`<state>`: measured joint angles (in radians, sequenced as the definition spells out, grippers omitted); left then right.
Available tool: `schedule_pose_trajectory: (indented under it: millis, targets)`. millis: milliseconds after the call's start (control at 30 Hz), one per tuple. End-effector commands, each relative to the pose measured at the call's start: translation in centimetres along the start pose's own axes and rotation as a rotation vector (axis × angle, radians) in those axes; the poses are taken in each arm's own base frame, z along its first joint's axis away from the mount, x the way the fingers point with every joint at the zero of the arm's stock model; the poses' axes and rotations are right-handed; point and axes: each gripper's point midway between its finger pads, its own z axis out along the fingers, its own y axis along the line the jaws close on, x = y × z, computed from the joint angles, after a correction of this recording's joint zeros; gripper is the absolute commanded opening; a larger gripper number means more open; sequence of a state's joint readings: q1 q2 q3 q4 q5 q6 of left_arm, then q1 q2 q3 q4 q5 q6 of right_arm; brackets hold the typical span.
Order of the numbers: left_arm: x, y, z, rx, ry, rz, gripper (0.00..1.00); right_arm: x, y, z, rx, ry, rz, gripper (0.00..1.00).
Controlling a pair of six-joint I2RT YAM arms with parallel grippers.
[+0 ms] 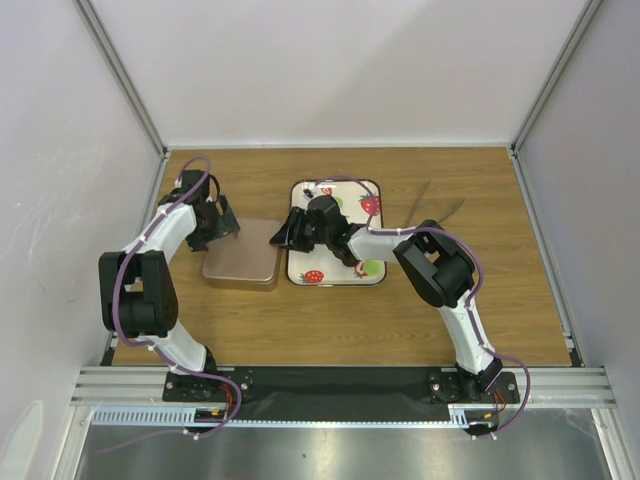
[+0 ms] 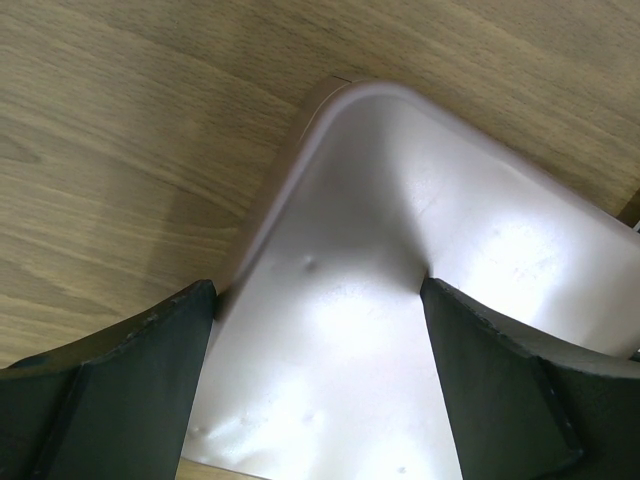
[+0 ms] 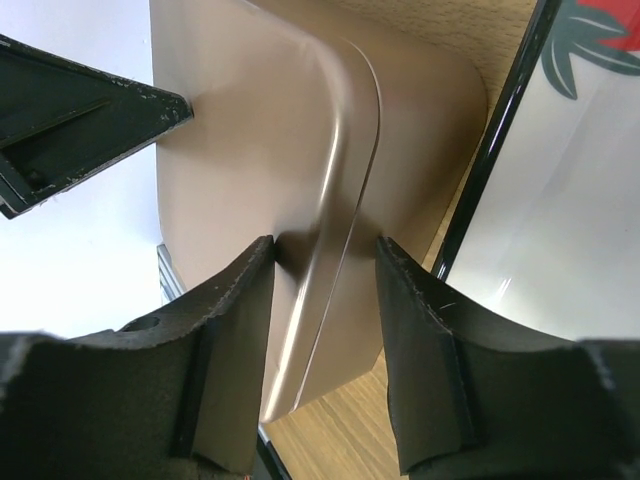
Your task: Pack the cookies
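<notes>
**A:** Where's the left gripper [image 1: 222, 228] from where you're standing?

**B:** Up at the far left corner of that copper-coloured tin [image 1: 240, 265]. Its fingers [image 2: 120, 390] are spread wide. The tin's rounded corner sits between them, with the tips right at the metal.

**A:** Gripping it?

**B:** No, wide apart, just framing the corner.

**A:** And the right gripper [image 1: 284, 235]?

**B:** Its arm reaches in across the tray [image 1: 335, 281] and the gripper is at the tin's right side. Those fingers [image 3: 430, 380] are apart too, narrower than the left ones. A thin curved edge of the tin runs down the gap between them, and it's pinched there.

**A:** How is the tin lying?

**B:** Flat on the wooden surface [image 1: 450, 300], just beside the tray's dark rim. From the right wrist you can also see one left finger coming in from the upper left, with its tip against the tin.

**A:** And the cookies, where are they?

**B:** I can't tell. The tray has a strawberry print [image 1: 371, 205] and some green spots, and the right arm covers its middle. Nothing there reads clearly as a cookie, and only the tin's plain metal shows, not what it holds
</notes>
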<state>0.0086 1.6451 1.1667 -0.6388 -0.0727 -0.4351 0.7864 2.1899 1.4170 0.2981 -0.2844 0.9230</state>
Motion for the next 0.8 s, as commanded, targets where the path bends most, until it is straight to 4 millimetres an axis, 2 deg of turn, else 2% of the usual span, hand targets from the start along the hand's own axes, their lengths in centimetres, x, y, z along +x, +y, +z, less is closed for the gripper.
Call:
schedule_pose_trajectory:
  millis: [0, 467, 600, 767]
  targets:
    - [1.7, -1.7, -0.1, 0.059, 0.056, 0.02, 0.89, 0.2, 3.7, 0.0, -0.082, 0.003, -0.039, 0.41]
    - [2.8, -1.4, 0.9, 0.048, 0.077, -0.03, 0.9, 1.5, 3.2, 0.2, -0.065, 0.024, -0.079, 0.34]
    - [2.3, -1.3, 0.5, 0.05, 0.065, -0.04, 0.91, 1.2, 3.4, 0.1, -0.073, 0.025, -0.084, 0.34]
    - [0.7, -1.1, -0.6, 0.043, 0.017, -0.049, 0.93, 0.1, 3.8, -0.4, -0.086, 0.014, -0.086, 0.43]
